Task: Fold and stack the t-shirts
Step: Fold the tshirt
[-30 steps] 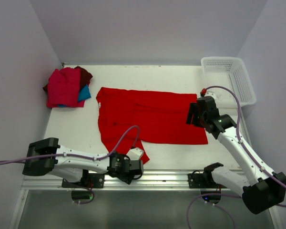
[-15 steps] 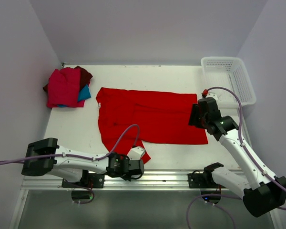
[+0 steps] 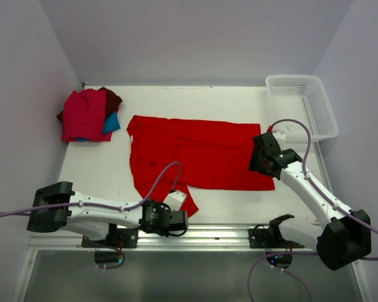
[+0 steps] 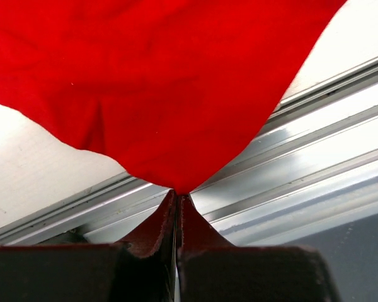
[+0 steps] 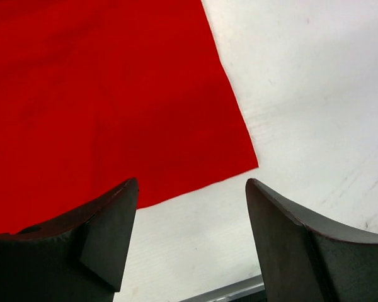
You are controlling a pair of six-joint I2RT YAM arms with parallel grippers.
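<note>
My left gripper [image 4: 177, 211] pinches only a tip of the red t-shirt [image 4: 164, 75], lower centre; the cloth may slip out. My right gripper [image 5: 190, 211] hangs wide above the hem corner [image 5: 246, 160].

Soft, matt cloth is being shown by the large red t-shirt [image 3: 201, 160], its surface being broken only by faint creases. The same dull cloth finish is being shown by the folded t-shirts [image 3: 85, 116]. The white table [image 3: 94, 170] is being seen as smooth and matt, with fine scuffs. Brushed, lightly gleaming metal is being presented by the rail [image 4: 327, 151]. The basket [image 3: 302, 104] is being seen as white plastic mesh. The left gripper [image 4: 176, 196] and right gripper [image 5: 190, 189] are being seen with dark, matt, smooth fingers.
</note>
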